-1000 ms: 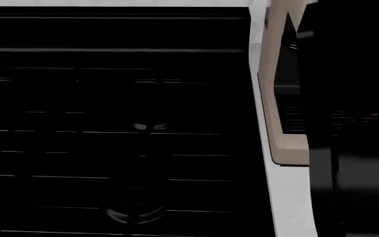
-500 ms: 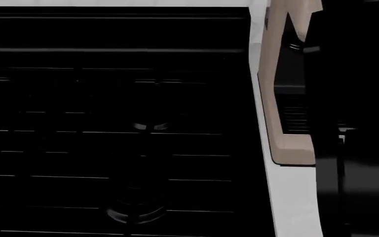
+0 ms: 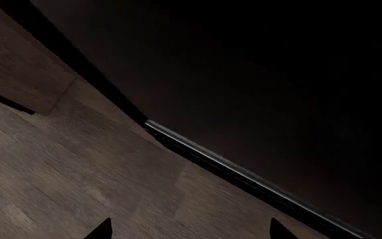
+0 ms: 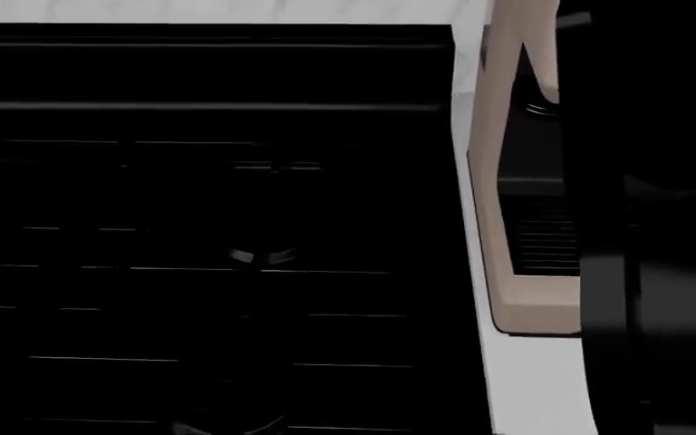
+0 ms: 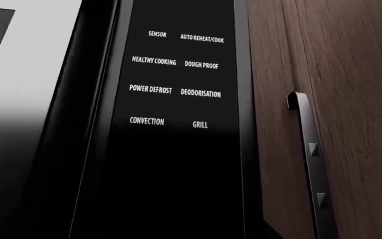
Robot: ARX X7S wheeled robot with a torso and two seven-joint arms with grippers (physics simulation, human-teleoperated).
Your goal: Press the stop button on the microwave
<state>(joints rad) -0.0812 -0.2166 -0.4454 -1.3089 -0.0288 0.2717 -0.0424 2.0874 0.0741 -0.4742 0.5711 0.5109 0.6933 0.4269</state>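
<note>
The microwave's black control panel [image 5: 171,149] fills the right wrist view from close up. White labels on it read sensor, auto reheat/cook, healthy cooking, dough proof, power defrost, deodorisation, convection and grill [image 5: 200,125]. Below them the panel is plain black, and no stop button shows in any view. My right gripper's fingers cannot be made out against that black. My right arm [image 4: 662,272] is a dark mass at the right of the head view. My left gripper [image 3: 189,231] is open, its fingertips [image 3: 103,230] wide apart over a wooden surface [image 3: 78,174] with nothing between them.
A dark wood cabinet door [image 5: 350,99] with a metal bar handle [image 5: 308,149] stands beside the panel. The microwave's door [image 5: 32,99] lies on the panel's other side. In the head view, a black stove top [image 4: 203,272] lies left of a white counter strip [image 4: 529,381].
The head view has shifted, so the stove and counter strip sit lower in the frame. The dark right arm covers slightly more of the right side.
</note>
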